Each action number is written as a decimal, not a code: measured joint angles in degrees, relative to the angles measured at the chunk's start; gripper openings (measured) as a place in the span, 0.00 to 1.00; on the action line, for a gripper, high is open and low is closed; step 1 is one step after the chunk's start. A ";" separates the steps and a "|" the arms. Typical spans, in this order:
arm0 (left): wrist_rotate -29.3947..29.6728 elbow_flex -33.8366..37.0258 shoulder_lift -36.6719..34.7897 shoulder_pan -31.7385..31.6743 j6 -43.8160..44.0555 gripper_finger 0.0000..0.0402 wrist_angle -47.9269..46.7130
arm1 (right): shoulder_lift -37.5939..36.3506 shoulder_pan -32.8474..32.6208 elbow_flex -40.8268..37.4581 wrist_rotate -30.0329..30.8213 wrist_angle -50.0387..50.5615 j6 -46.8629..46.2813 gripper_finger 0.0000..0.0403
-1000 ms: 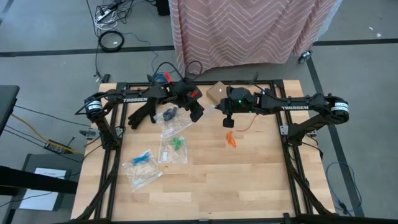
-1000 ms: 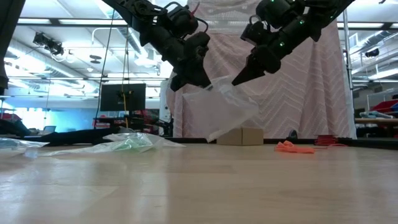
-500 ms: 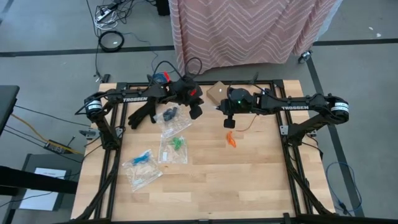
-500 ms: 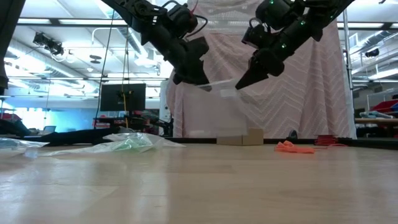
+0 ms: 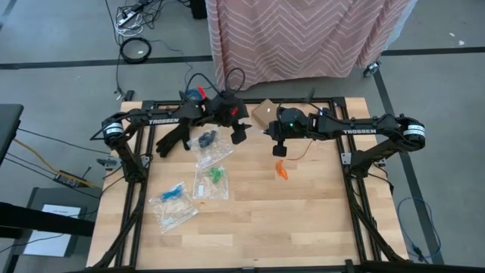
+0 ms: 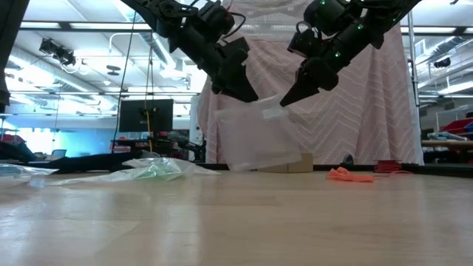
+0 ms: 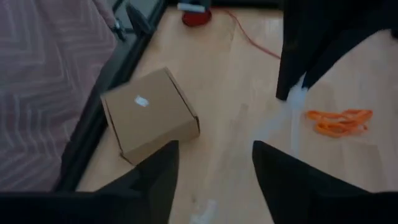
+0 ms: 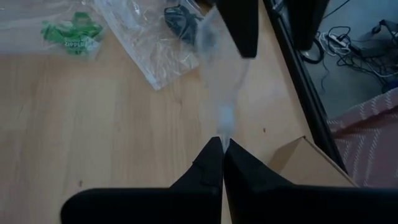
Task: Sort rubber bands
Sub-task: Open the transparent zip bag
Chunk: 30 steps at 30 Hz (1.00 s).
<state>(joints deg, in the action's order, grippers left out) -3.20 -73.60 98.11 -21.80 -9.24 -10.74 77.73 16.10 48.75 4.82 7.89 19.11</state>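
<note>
An empty clear zip bag (image 6: 259, 140) hangs between the arms, with my right gripper (image 8: 222, 144) shut on it above the table's far middle. My left gripper (image 7: 214, 146) stands open close beside the bag's upper edge, nothing between its fingers. Loose orange rubber bands (image 5: 282, 171) lie on the wood near the right gripper. Three more clear bags lie flat at the left: one with black bands (image 5: 206, 139), one with green bands (image 5: 216, 174), one with blue bands (image 5: 173, 194). My right gripper pinches the bag's upper edge (image 8: 221, 127) between its two fingertips, slanting down from the table's right. The bag hangs below the fingers as a slack sheet. Whether its lower end (image 6: 247, 164) rests on the table, I cannot tell.
A small cardboard box (image 5: 265, 112) sits at the table's far edge between the arms. A black glove-like thing (image 5: 173, 140) lies at the far left. The near half of the table (image 5: 288, 227) is bare wood except for the bag with blue bands at the left.
My left gripper has opened, let go of the clear bag and rolled about its own axis. The bag, held taut between both grippers before, now hangs slack from the right gripper alone.
</note>
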 joint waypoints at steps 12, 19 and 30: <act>-7.39 2.52 -13.49 -7.50 -3.03 0.59 1.62 | -0.02 0.00 -1.29 0.02 -0.62 -1.99 0.00; -20.90 23.15 -26.47 -13.57 2.17 0.59 19.70 | -0.02 0.00 -1.29 0.01 -3.66 -2.05 0.00; -17.64 54.38 -36.03 -14.21 10.48 0.59 59.26 | -0.04 0.61 -1.29 -0.99 -11.16 -2.60 0.00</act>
<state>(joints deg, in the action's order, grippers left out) -20.84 -19.22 62.08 -36.01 1.24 48.52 77.69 16.71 47.46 3.83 -3.28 16.51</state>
